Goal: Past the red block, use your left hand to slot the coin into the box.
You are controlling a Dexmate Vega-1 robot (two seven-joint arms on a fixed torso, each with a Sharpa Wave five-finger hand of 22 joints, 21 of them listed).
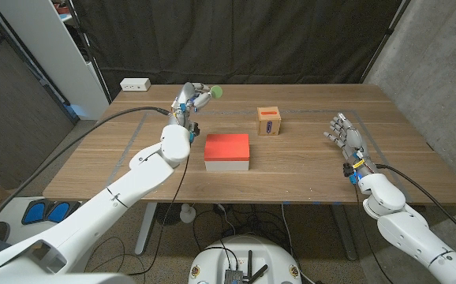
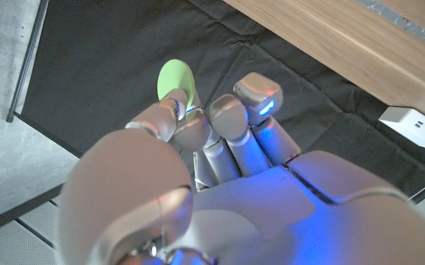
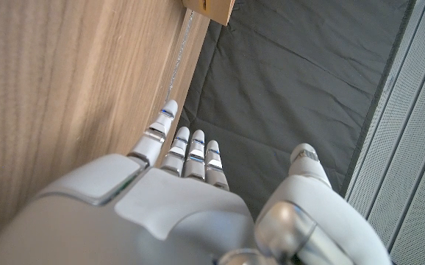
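A wooden table [image 1: 307, 170] carries a red block [image 1: 227, 151], box [image 1: 269, 121] and power strip [image 1: 135, 84].

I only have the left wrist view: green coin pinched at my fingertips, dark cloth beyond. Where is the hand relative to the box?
Observer: In the head view your left hand is raised past the red block, with the coin pointing toward the small wooden box, which stands to its right.
Operator: Is the slot visible?
Observer: Yes, a dark slot in a red patch on the box top.
Operator: Where is the other hand?
Observer: The right hand is over the table's right side, fingers apart, holding nothing, apart from the box.
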